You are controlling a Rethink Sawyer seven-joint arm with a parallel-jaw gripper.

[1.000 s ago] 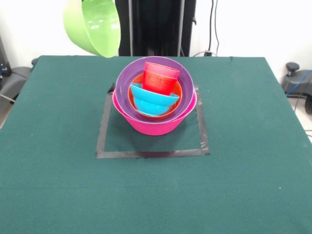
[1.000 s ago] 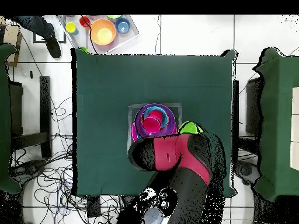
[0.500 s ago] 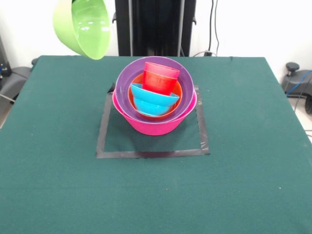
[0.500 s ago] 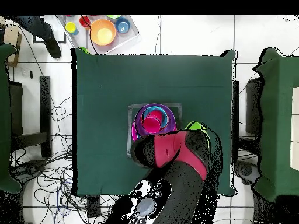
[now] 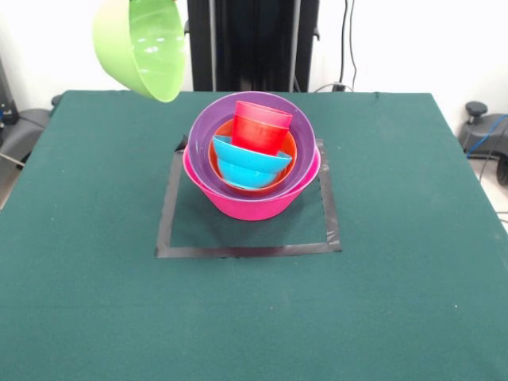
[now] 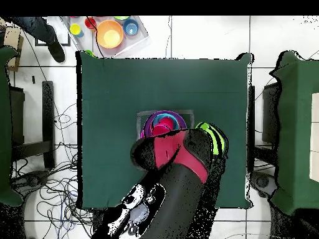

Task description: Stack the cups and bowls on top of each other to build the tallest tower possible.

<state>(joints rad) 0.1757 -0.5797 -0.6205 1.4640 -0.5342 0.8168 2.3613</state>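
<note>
The tower stands in the taped square at the table's middle: a large pink bowl (image 5: 252, 203) holds a purple bowl (image 5: 205, 135), an orange bowl (image 5: 291, 151), a blue bowl (image 5: 250, 167) and a red cup (image 5: 262, 127) on top. It also shows in the overhead view (image 6: 163, 116), partly under the arm. The large lime green bowl (image 5: 143, 46) hangs tilted in the air at the far left, apart from the tower, and also shows in the overhead view (image 6: 210, 138). The gripper holding it is hidden above the front view's top edge and under the arm (image 6: 177, 155) in the overhead view.
A black tape square (image 5: 238, 251) marks the green table (image 5: 397, 278). Off the table, a tray (image 6: 140, 38) holds an orange bowl (image 6: 110, 33), a blue bowl (image 6: 131, 27) and small cups. A person's foot (image 6: 56, 50) shows beside it. Cables lie on the floor.
The lime green bowl stayed high, swinging slightly left and then back right in the front view. In the overhead view the arm has shifted and covers more of the tower.
</note>
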